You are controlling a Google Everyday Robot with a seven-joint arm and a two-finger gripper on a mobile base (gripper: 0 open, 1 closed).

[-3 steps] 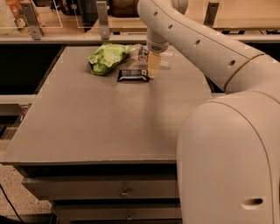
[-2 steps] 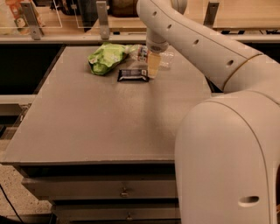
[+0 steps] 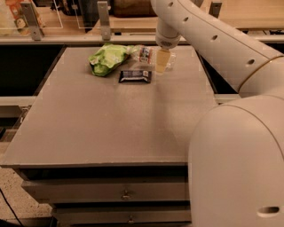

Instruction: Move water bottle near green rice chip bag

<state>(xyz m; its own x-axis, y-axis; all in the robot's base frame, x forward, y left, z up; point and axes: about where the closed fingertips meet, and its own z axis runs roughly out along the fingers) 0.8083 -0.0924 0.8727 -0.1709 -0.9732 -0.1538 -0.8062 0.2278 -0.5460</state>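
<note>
Since the water bottle (image 3: 144, 54) lies beside the green rice chip bag (image 3: 108, 58), the pincer (image 3: 162, 61), slightly farther from the bag, grip indiscernible, probably need only withdraw.

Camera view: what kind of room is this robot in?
Probably an office snack kitchen: a grey countertop over drawers, holding a glossy green chip bag, a clear ribbed water bottle and a dark-blue bar wrapper. The robot's gripper hangs beside the bottle near the far edge.

Looks like an office break-area counter.
Grey countertop (image 3: 111, 124) over handled drawers (image 3: 126, 193), clear acrylic dividers (image 3: 66, 20) and wood shelving (image 3: 248, 11) behind; gripper (image 3: 162, 62) over the counter's far side.
</note>
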